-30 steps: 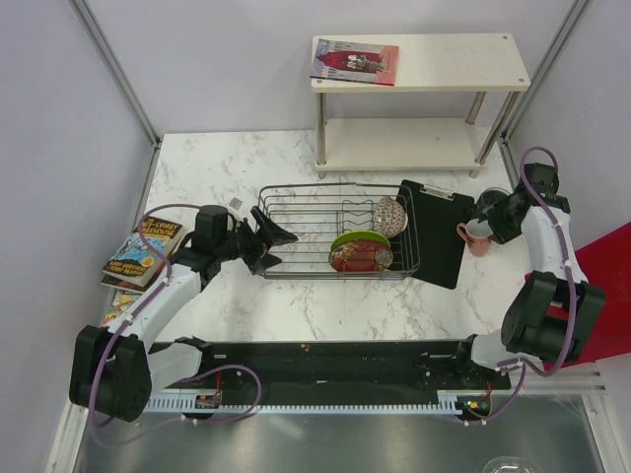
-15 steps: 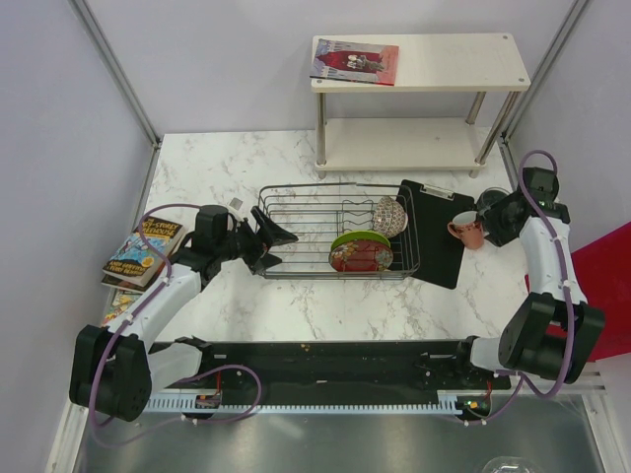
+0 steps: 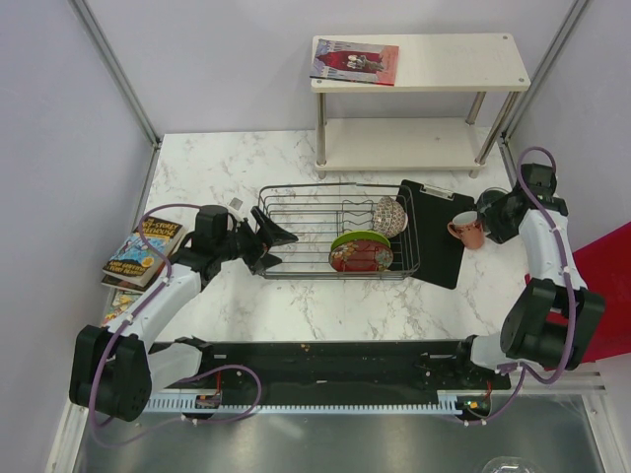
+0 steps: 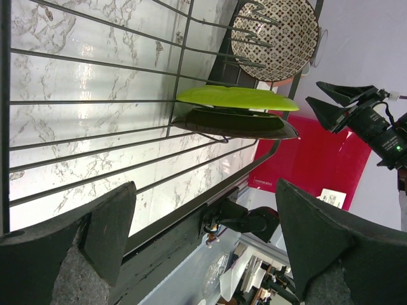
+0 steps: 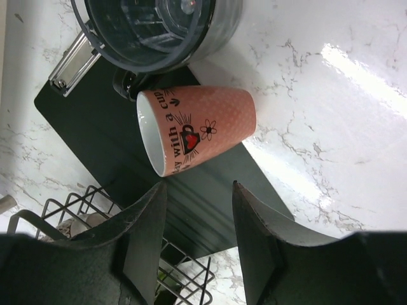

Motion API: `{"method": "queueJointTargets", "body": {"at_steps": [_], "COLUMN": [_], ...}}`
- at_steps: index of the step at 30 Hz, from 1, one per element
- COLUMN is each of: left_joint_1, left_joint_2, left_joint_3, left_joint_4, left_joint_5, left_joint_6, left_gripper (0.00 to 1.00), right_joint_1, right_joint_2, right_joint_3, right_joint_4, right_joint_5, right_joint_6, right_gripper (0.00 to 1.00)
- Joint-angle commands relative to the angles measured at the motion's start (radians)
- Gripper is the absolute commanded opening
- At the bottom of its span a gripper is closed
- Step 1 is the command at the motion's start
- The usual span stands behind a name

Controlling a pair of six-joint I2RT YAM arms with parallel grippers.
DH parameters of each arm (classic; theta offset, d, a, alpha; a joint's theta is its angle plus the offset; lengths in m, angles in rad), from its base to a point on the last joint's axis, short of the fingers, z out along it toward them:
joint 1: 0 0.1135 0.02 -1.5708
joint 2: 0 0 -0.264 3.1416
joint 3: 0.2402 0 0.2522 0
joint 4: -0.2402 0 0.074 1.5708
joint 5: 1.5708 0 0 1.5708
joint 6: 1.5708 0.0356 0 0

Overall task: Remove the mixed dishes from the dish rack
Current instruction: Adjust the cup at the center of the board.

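Partly open and empty, the right jaws sit just behind the small pink cup (image 5: 197, 130), which stands at the edge of the black board (image 5: 82, 121) beside the dark cup (image 5: 159, 32), out of the dish rack (image 3: 325, 187). The left jaws are apart at the rack's left end. That cup looks done. Next, I think, comes the green plate (image 4: 235, 98), red dish (image 3: 361, 259) or bowl (image 4: 276, 38) in the rack, grabbed by its rim.

The left arm (image 3: 161, 298) and right arm (image 3: 545, 241): white link shells, black joint housings, a purple-grey cable (image 3: 170, 208) looped along each. The claw fingers (image 4: 108, 229) are matte black, wedge-shaped, with grainy grey inner faces.
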Motion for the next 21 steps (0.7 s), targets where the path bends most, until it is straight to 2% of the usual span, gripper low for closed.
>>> {"method": "queueJointTargets", "body": {"at_steps": [1,13,21], "left_joint_1": [-0.001,-0.003,-0.001], "left_joint_2": [0.020,0.034,0.028], "left_joint_3": [-0.037,-0.037,-0.044], "left_joint_4": [-0.082,-0.076,-0.075], "left_joint_5": [-0.014,-0.006,-0.005], "left_joint_6": [0.060,0.060,0.064], "left_gripper": [0.97,0.97,0.97], "right_joint_1": [0.002,0.022,0.083], "right_joint_2": [0.039,0.079,0.117], "right_joint_3": [0.072,0.082,0.118], "right_joint_4": [0.016,0.042,0.051], "right_joint_5": [0.037,0.048,0.085], "right_joint_6": [0.015,0.024,0.038], "right_gripper": [0.53,0.53,0.54]}}
